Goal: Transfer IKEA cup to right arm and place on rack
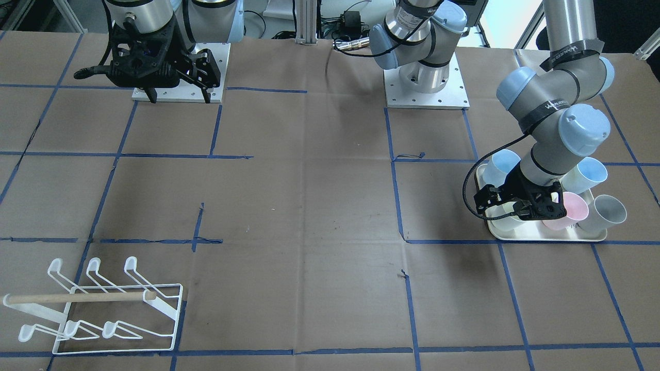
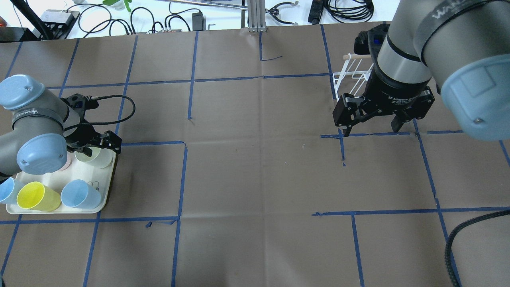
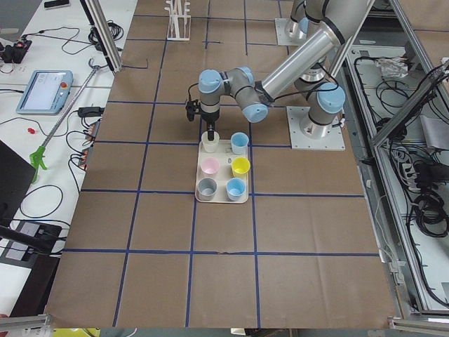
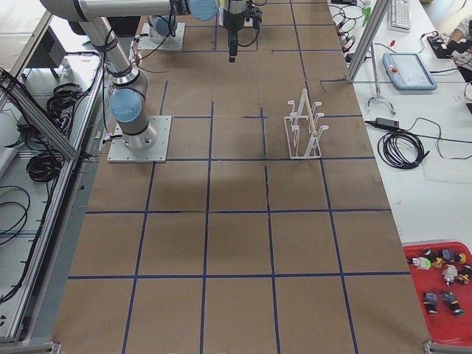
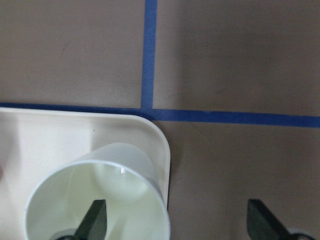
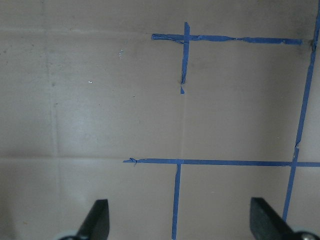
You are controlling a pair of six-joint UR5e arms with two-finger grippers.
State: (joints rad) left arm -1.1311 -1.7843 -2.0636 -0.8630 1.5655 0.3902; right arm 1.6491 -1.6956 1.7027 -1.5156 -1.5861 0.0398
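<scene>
The smooth, tapered cream cup (image 5: 100,200) stands upright in the rounded corner of the glossy cream tray (image 5: 45,135). The left gripper (image 5: 177,220) is spread wide: 1 dark finger sits inside the cup's mouth and 1 outside past the tray's edge, pinching nothing. The right gripper (image 6: 181,220) hangs spread and empty, well apart from the white wire rack (image 1: 103,309).

The left arm (image 1: 554,111) is folding at the elbow and angling its wrist steeply downward; the left gripper (image 5: 178,220) is hanging low with its jaws standing wide apart, one fingertip (image 5: 96,222) showing at each lower corner of the wrist view. The right arm (image 2: 402,59) is holding its wrist vertical in a raised position; the right gripper (image 2: 372,128) is pointing straight down, its jaws likewise standing wide apart
</scene>
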